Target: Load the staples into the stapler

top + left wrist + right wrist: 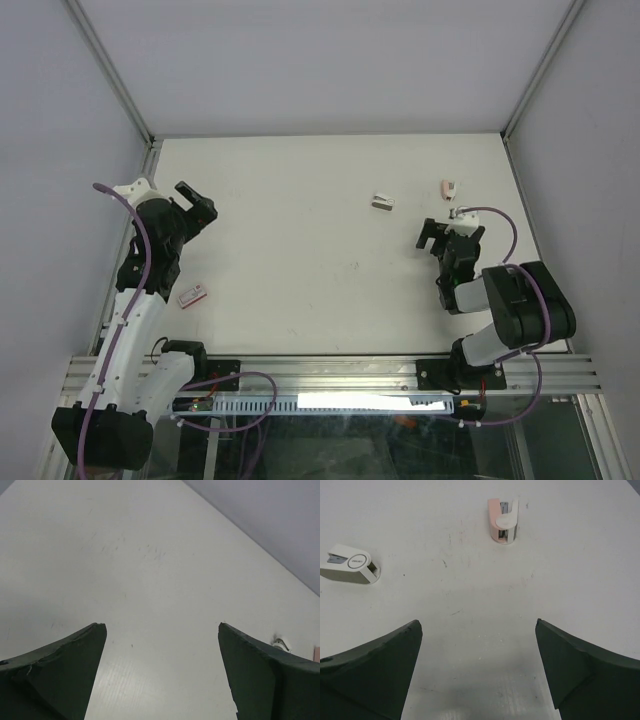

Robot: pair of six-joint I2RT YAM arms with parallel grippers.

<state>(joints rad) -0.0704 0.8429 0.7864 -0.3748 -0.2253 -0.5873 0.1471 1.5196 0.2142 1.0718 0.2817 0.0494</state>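
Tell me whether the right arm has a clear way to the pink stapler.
Probably yes. The right tool stands open, the pink stapler lies ahead of it with nothing between them on the table, and the white stapler sits well off to the side.

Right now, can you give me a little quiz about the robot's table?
1. True or false: the left pincer and the right pincer are both open and empty.
2. Which arm is the small red-and-white box lying beside? A) left arm B) right arm
3. How many staplers can the right wrist camera see?

Key
1. True.
2. A.
3. Two: the pink stapler and the white stapler.
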